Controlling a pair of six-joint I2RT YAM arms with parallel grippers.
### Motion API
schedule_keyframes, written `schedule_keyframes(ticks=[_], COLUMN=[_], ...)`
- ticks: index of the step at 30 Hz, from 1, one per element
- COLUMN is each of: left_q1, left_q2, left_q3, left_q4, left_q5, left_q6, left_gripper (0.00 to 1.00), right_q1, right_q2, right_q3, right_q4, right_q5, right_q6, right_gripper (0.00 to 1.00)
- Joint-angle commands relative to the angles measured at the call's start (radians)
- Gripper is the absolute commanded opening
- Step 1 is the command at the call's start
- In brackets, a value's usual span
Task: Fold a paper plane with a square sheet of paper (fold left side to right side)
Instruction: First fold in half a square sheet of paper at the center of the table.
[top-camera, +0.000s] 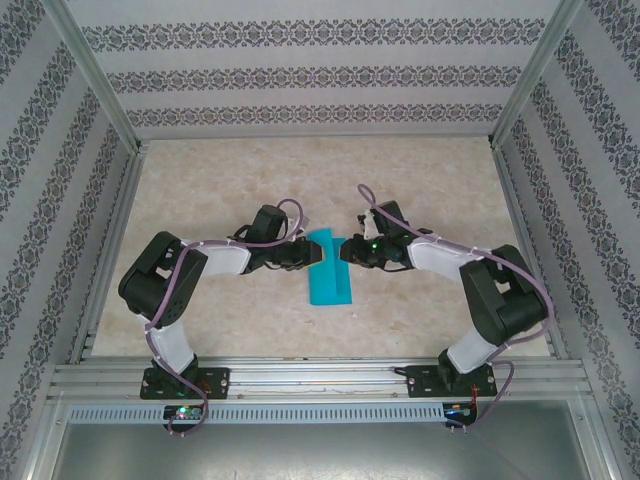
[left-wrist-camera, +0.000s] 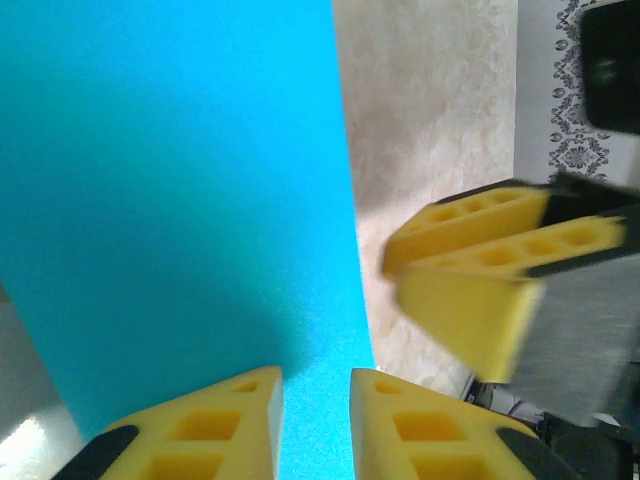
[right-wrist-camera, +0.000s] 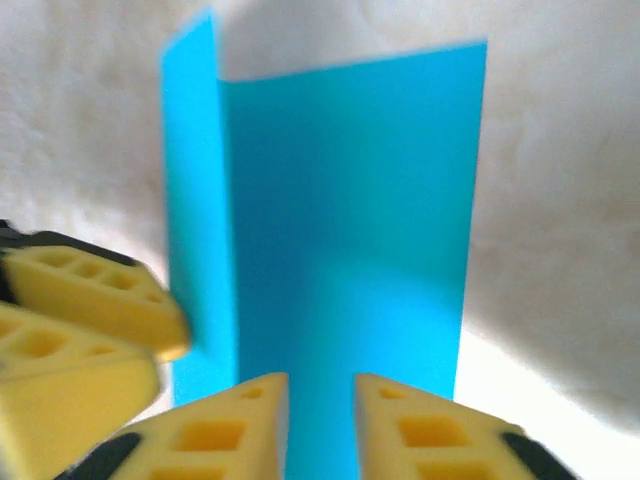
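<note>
Teal paper sheet (top-camera: 328, 280) lies at the middle of the beige table (top-camera: 200, 200), and from above you see it as a tall narrow rectangle, longer front to back than across. Your two grippers meet at its far end: the left gripper (top-camera: 305, 252) comes in from the left edge, and the right gripper (top-camera: 345, 250) from the right edge. They face each other across the paper.

Look at your right wrist camera. There the teal paper sheet (right-wrist-camera: 350, 200) lies flat on the table, except for a narrow strip along one long side that stands up from a crease. The right gripper (right-wrist-camera: 320, 385) sits at the near edge, its yellow jaws a narrow gap apart with teal showing through the gap. You cannot tell from this whether the pads touch the paper. The left gripper (right-wrist-camera: 170, 355) is at the foot of the raised strip. Its two fingers look close together, but it is blurred.

In your left wrist camera the teal paper sheet (left-wrist-camera: 180, 200) spreads wide. The left gripper (left-wrist-camera: 315, 385) has its jaws slightly apart over it, blue visible between them, and no clear pinch. The right gripper (left-wrist-camera: 392, 272) hangs just beside the paper's straight edge over bare table, its fingers nearly together
</note>
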Motion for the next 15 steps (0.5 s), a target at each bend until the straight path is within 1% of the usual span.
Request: schedule_keyframes(ticks=[1,4,7,12,15], left_q1=[-0.013,-0.015,-0.017,-0.02,-0.021], left_q2=[0.005,0.008,0.01,0.013,0.014], left_q3=[0.02,0.022,0.022,0.023,0.026], left_q4=[-0.025,-0.025,-0.023,-0.023,-0.025], left_q5=[-0.015,-0.019,-0.018,-0.016,-0.014], left_q6=[0.027,0.025,0.025,0.023,0.025], left_gripper=[0.21,0.18,0.14,0.11,0.11], right_q1=[-0.034,-0.044,-0.031,0.006,0.022], right_q2=[-0.059,-0.071,-0.044,0.03,0.073], right_q3=[-0.037,-0.067,-0.08,-0.077,-0.064], right_q4=[0.032,0.088,0.15,0.225,0.255], right_q5=[-0.039,-0.121,-0.191,-0.218,-0.234], right_q6=[-0.003,0.005,0.034,0.07,0.085], right_gripper=[0.35,0.46,0.52,0.53,0.48])
